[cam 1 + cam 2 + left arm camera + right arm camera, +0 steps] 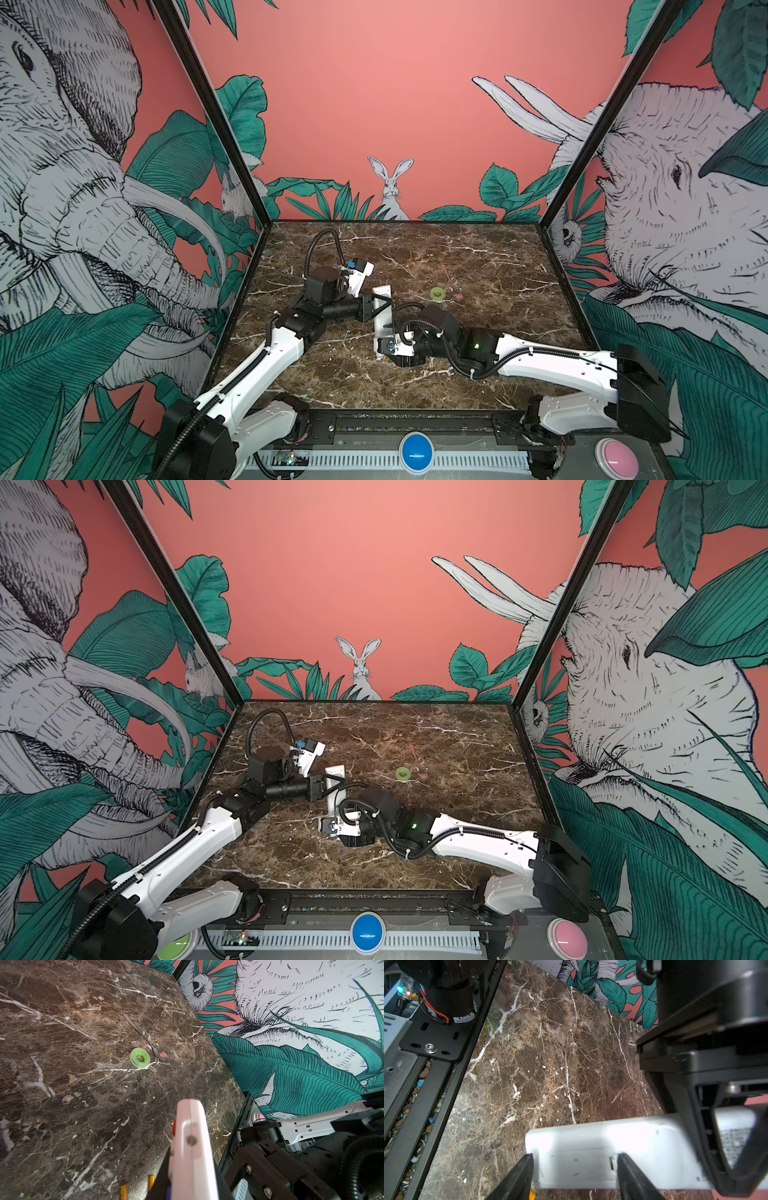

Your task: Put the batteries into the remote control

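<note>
My left gripper (376, 308) is shut on the remote control (382, 309), a long white bar held on edge above the table in both top views. The left wrist view shows it edge-on (191, 1147), with a red button on its side. In the right wrist view its plain white back (591, 1140) faces the camera. My right gripper (575, 1159) is open at its lower end. One finger (523, 1174) sits at the remote's end and the other lies over the back, by the battery cover's latch. Two orange batteries (124, 1192) (151, 1182) lie on the table below the remote.
A green ring-shaped roll (437, 294) and a metal spoon (143, 1036) lie on the marble table (479, 316) to the right of the grippers. Printed walls close in three sides. A black rail with a blue button (416, 452) and a pink button (616, 457) runs along the front.
</note>
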Controlling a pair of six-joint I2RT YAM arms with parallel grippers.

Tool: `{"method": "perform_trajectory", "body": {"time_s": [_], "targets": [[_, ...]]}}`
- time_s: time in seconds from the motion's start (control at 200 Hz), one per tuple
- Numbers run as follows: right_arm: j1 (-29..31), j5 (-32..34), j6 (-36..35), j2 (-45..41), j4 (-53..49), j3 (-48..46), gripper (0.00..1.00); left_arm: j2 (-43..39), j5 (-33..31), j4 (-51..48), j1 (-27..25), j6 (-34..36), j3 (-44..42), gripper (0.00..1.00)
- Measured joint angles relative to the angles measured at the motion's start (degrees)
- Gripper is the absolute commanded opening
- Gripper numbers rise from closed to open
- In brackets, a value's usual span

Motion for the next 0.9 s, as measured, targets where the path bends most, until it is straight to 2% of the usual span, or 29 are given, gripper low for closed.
{"method": "perform_trajectory", "body": {"time_s": [0.31,0.585,0.9], "targets": [[-0.4,-1.3,0.2,1.2,0.3,0.2,0.64,0.0,-1.0,-0.3,0.1,0.3,0.0,0.00],[-1.0,-3.5,0.2,2.6,-1.5,2.1,0.54,0.0,-1.6,-1.9,0.4,0.7,0.0,0.00],[-1.2,-4.3,0.0,3.4,-5.7,4.9,0.35,0.0,-0.6,-3.7,0.2,0.7,0.0,0.00]]}}
